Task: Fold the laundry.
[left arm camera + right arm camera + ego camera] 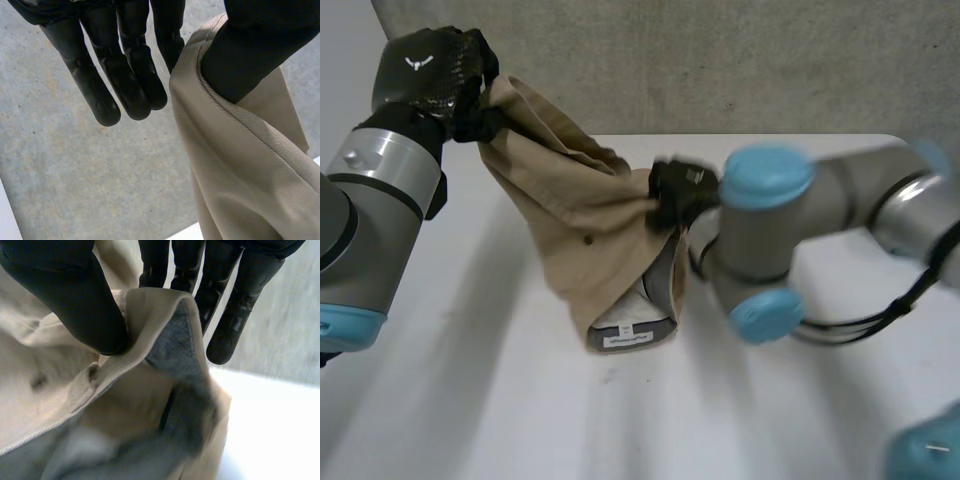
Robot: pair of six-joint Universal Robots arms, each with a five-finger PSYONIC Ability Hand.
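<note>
A khaki garment (pixel 580 220) with a grey lining hangs stretched between my two hands, and its labelled lower end (pixel 630 335) rests on the white table. My left hand (pixel 425 70) holds its top corner high at the far left. At that hand (pixel 125 75), the thumb pinches the cloth's (pixel 240 165) hemmed edge. My right hand (pixel 680 190) grips the garment's right edge lower down. There the thumb (pixel 65 295) presses the folded hem (pixel 150 305) against the fingers (pixel 155 265).
The white table (pixel 500 400) stretches out around the garment, with a grey wall (pixel 720 60) behind its far edge. My right arm's wrist (pixel 760 230) hangs over the table just right of the garment.
</note>
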